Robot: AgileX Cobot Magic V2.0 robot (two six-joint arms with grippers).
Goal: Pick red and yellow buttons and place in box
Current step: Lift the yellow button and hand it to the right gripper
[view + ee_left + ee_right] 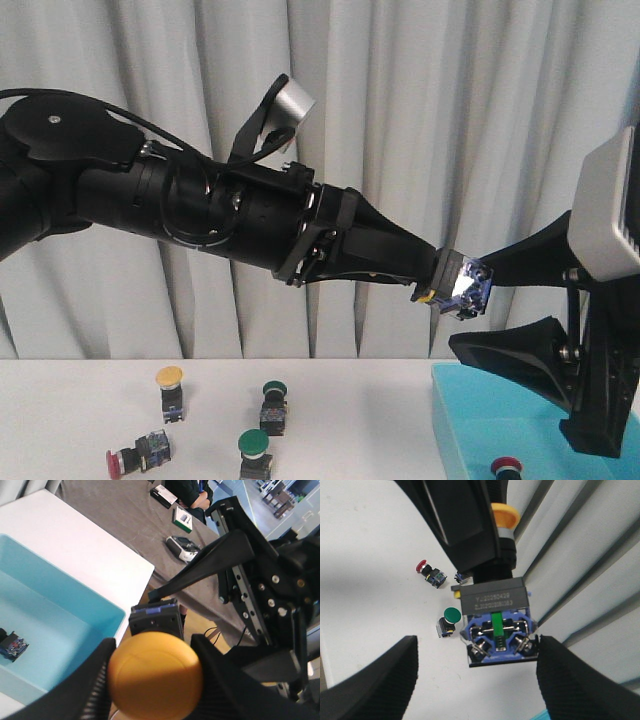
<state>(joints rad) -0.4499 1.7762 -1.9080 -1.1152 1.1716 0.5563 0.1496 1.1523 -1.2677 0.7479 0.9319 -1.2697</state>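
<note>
- Left gripper (440, 283): seen in front view raised high, reaching toward the robot's right; fingers clamped on a yellow button (458, 287), held above the near-left edge of the turquoise box (470, 420).
- Left wrist view: yellow cap (156, 675) seen large between the two black fingers (220, 680); black body w/ blue end pointing away toward the other arm. Cap not visible as such in front view – only a small yellow spot and the shiny terminal end.
- Right gripper (500, 310): jaws wide apart, upper finger just beside the held button, lower finger over the box. No contact confirmed.
- Right wrist view: terminal face of held button (497, 625) w/ printed label, sitting between the spread pads (375, 680); touching or not – cannot tell.
- Box contents: red button (506, 466) noted in front view; a dark blue-bodied item (12, 645) on box floor in left wrist view, cap colour not discernible.
- On white table (80, 400): 2nd yellow button (171, 390) upright, red button on its side (135, 455), two green buttons (273, 403) (255, 455).
</note>
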